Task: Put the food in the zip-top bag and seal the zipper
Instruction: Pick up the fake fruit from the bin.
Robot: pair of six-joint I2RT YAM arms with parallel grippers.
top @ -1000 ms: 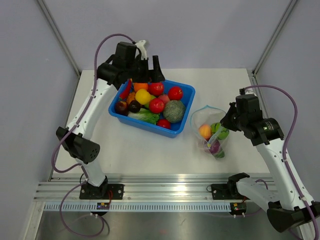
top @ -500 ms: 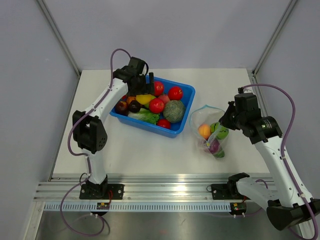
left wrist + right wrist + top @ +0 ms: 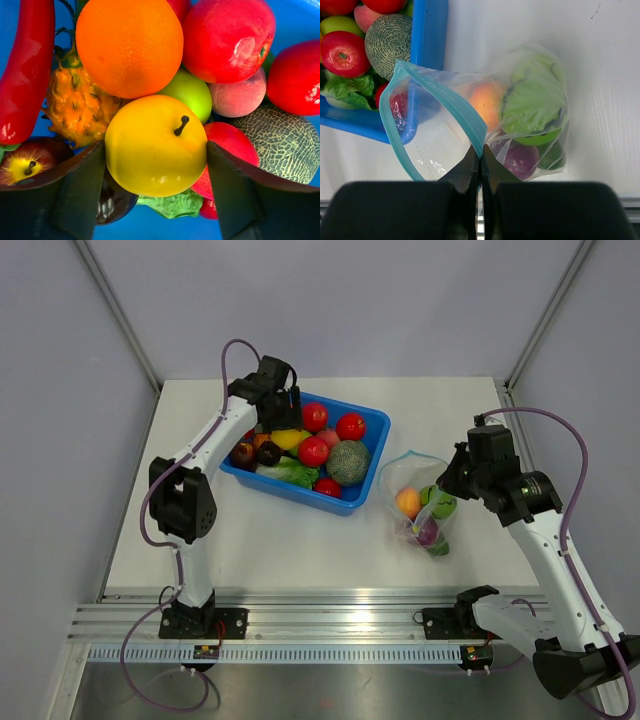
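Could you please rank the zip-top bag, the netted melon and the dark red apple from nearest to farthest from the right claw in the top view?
1. Zip-top bag, pinched in the right claw.
2. Netted melon, at the right end of the blue bin.
3. Dark red apple, at the bin's far left end.

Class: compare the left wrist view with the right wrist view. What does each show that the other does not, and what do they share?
Left wrist only: the left gripper closed against both sides of a yellow apple, with an orange and a red chili behind it.
Right wrist only: the right gripper pinching the zip-top bag by its zipper, food already inside, on the white table.
Both: the blue bin and the netted melon.
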